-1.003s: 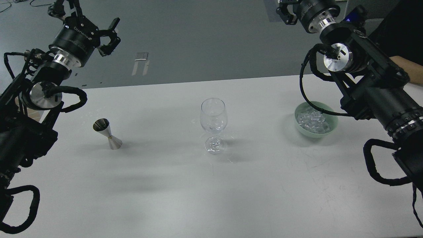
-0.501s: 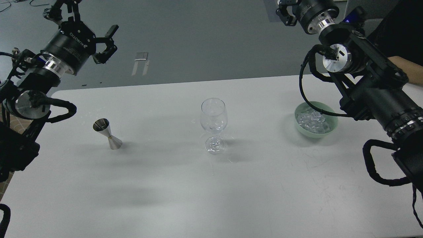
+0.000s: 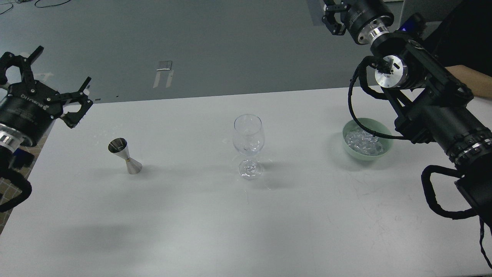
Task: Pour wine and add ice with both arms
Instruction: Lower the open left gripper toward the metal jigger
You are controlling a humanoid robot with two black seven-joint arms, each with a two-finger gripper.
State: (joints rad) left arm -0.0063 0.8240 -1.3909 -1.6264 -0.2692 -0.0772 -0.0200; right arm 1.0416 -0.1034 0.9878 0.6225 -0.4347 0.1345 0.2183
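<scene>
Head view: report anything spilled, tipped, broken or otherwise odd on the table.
Nothing stands out. The wine glass and steel jigger stand upright and apart, the ice stays inside the green bowl, and no puddle shows on the table.

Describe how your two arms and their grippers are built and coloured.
Both arms are bulky black jointed tubes with silver ring joints and looped black cables. The left gripper has black two-finger linkages and pale lettering on its round body. The right gripper is black too, partly cut off.
</scene>
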